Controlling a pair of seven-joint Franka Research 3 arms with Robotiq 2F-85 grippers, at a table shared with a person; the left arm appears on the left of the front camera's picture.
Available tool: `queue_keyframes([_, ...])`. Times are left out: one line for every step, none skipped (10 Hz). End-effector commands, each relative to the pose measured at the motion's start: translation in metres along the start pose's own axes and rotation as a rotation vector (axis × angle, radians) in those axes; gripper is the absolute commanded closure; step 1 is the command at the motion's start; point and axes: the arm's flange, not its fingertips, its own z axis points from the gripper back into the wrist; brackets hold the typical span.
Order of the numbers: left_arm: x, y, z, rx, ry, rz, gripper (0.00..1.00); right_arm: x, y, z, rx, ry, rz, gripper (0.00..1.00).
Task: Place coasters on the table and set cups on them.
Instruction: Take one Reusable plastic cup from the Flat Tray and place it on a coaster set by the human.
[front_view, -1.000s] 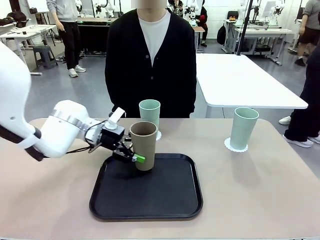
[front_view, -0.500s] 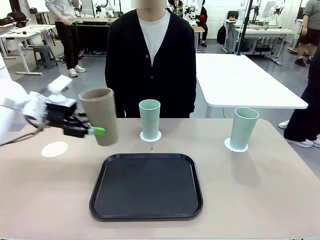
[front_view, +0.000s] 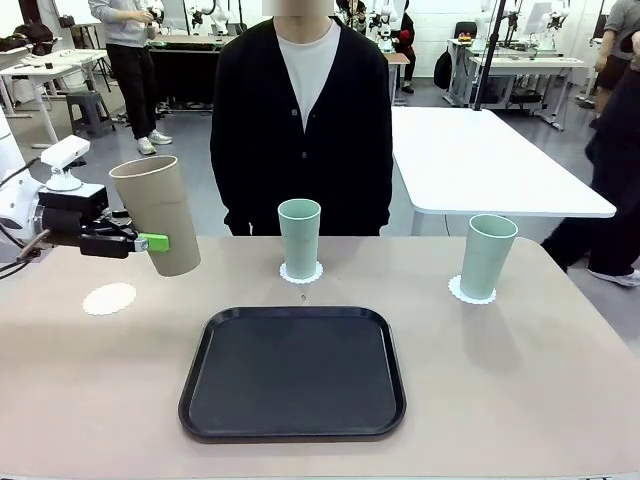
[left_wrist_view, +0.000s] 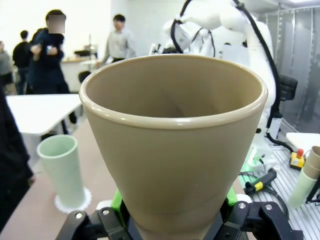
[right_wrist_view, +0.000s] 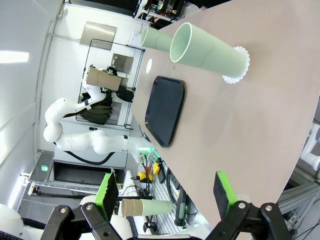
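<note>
Cup, tan (front_view: 157, 214): gripped low on its wall by the left gripper (front_view: 128, 242), jaws closed on it, held tilted in the air beyond the bare coaster (front_view: 109, 298) at the counter's (front_view: 520, 380) left side. In the left wrist view the cup (left_wrist_view: 172, 145) shows nothing inside as far as its depth can be seen.

Step in hand, as judged: seat this cup on the bare coaster. Recommended: bring the cup upright first, centre its base over the disc, lower straight down, and release only once the base bears fully; a sideways approach could push the thin paper askew.

Tray (front_view: 293, 372), black, near centre: nothing in it.

Middle mint cup (front_view: 299, 238): upright on its coaster, beyond the tray; contents cannot be told.

Right mint cup (front_view: 486, 256): upright on its coaster; in the right wrist view it (right_wrist_view: 207, 51) appears empty.

Right gripper (right_wrist_view: 167, 192): jaws open, holding nothing.
</note>
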Motion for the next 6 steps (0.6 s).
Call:
queue_keyframes([0.003, 0.0, 0.0, 0.0, 0.0, -0.007, 0.74, 0.0, 0.0, -0.002, 0.002, -0.007, 0.0, 0.0])
queue_keyframes([0.003, 0.0, 0.0, 0.0, 0.0, -0.007, 0.74, 0.0, 0.0, -0.002, 0.002, -0.007, 0.0, 0.0])
queue_keyframes([0.003, 0.0, 0.0, 0.0, 0.0, -0.007, 0.74, 0.0, 0.0, -0.002, 0.002, -0.007, 0.0, 0.0])
queue_keyframes([0.0, 0.0, 0.0, 0.0, 0.0, -0.001, 0.17, 0.0, 0.0, -0.002, 0.002, -0.007, 0.0, 0.0])
queue_keyframes([-0.015, 0.015, 0.025, 0.042, -0.011, 0.009, 0.17, 0.0, 0.0, -0.002, 0.002, -0.007, 0.0, 0.0])
queue_keyframes([-0.029, 0.024, 0.051, 0.097, -0.001, 0.02, 0.17, 0.0, 0.0, -0.002, 0.002, -0.007, 0.0, 0.0])
